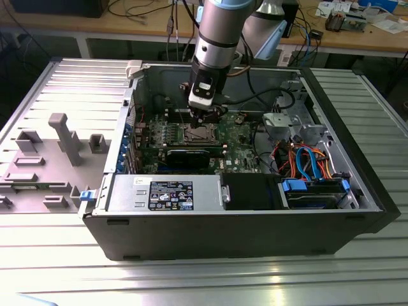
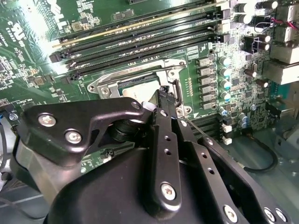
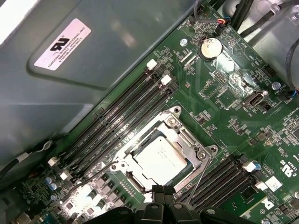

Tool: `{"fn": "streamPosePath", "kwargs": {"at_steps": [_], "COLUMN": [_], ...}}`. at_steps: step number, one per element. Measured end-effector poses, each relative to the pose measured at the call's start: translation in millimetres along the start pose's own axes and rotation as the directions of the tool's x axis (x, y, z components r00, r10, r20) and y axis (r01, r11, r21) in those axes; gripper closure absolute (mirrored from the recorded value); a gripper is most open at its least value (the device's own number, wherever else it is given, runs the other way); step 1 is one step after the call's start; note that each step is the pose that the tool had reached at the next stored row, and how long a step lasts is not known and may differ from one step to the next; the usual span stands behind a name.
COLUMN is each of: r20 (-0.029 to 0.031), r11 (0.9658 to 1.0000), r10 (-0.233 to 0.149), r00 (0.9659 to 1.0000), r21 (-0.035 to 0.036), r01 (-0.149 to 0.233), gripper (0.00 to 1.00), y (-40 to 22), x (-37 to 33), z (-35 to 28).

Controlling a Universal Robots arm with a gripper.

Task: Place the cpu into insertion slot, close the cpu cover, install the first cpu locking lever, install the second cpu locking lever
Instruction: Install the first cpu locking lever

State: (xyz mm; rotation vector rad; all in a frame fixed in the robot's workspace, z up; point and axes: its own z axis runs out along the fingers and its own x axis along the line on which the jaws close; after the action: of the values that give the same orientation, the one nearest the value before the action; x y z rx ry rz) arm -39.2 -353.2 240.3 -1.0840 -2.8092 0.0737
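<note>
The cpu (image 3: 161, 158) lies flat in the insertion slot (image 1: 196, 132), silver top up. The shiny steel cpu cover (image 3: 184, 135) is down around it, the chip showing through its window. One thin wire locking lever (image 3: 202, 171) runs along one side of the socket and another lever (image 3: 91, 177) sticks out at the opposite corner. My gripper (image 3: 159, 190) is shut, its black tips together at the socket's edge, close to the end of the first lever. In the second wrist view the gripper (image 2: 166, 95) stands over the cover (image 2: 170, 74), with the wire lever (image 2: 198, 129) beside its fingers.
Long memory slots (image 3: 126, 116) flank the socket on both sides. A black graphics card (image 1: 188, 156) lies just in front, then the power supply (image 1: 166, 191). Coloured cables (image 1: 306, 159) fill the case at the exterior view's right. Grey fixture blocks (image 1: 64, 137) stand on the table at the left.
</note>
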Motion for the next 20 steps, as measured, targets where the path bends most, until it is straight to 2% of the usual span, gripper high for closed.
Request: {"fn": "streamPosePath", "kwargs": {"at_steps": [5,20], "r20": [0.0029,0.0071], "r11": [0.9995,0.9966], "r10": [-0.032,-0.082], "r00": [0.9995,0.9966], "r21": [0.0034,0.0086], "r01": [0.032,0.082], "gripper": [0.89,0.89], "y": [0.0,0.0], "x": [0.0,0.0], "z": [0.0,0.0]}}
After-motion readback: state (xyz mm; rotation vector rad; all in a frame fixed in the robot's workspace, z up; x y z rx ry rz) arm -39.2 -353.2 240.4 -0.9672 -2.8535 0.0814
